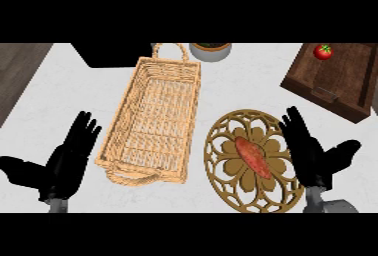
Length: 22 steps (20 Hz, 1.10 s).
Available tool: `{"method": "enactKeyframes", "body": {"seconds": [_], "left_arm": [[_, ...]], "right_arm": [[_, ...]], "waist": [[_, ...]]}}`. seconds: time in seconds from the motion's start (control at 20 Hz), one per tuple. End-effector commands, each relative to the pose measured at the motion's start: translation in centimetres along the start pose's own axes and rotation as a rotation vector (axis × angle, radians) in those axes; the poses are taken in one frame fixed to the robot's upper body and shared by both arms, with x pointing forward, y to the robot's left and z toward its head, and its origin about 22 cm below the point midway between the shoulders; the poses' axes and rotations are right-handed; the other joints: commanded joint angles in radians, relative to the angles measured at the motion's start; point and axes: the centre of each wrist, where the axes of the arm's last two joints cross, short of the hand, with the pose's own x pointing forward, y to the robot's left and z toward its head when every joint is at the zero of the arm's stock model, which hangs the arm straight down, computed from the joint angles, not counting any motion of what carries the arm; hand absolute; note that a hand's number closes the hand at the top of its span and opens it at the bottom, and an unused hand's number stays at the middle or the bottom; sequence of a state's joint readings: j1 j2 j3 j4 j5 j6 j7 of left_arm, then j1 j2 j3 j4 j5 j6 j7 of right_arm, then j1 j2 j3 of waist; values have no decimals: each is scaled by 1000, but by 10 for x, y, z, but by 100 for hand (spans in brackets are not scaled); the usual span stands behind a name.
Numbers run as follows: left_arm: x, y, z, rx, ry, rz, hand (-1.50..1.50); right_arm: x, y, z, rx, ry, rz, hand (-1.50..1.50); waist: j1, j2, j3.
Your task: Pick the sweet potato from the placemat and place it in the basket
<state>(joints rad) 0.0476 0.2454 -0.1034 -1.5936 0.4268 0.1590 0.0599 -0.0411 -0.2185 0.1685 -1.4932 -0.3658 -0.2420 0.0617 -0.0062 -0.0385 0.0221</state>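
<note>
Approach step, nothing grasped. The right hand (308, 150) holds its fingers straight and wide; the sweet potato (252, 156) lies just left of them on the placemat (221, 150). Next: curl around it, carry left to the basket (125, 120). The left hand (70, 155) rests open.

No text, label, brand, number or sign could be read anywhere in the head view. None of the surfaces in sight carried legible lettering or marks.
</note>
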Motion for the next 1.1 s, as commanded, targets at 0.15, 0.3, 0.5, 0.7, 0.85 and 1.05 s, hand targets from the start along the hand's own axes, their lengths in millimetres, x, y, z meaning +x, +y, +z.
{"method": "enactKeyframes", "body": {"seconds": [0.15,0.3,0.5,0.7,0.85,1.05], "left_arm": [[56,8,-22,-93,-232,-348,0],[64,15,-21,-68,-262,-394,0],[75,11,-33,-120,-324,-575,0],[73,10,-42,-98,-320,-599,0],[82,25,-42,-86,-315,-591,0],[83,16,-46,-97,-312,-596,0]], "right_arm": [[38,85,-1,716,-117,72,150],[24,67,1,213,-152,-473,150],[31,164,58,1183,-79,-119,-150],[63,165,76,1105,-285,128,-150],[120,145,52,950,-444,416,-150],[168,139,33,864,-504,837,-150]], "waist": [[68,34,-16],[-56,40,23],[7,34,-22],[-12,31,-23],[-13,26,-26],[0,29,-27]]}}
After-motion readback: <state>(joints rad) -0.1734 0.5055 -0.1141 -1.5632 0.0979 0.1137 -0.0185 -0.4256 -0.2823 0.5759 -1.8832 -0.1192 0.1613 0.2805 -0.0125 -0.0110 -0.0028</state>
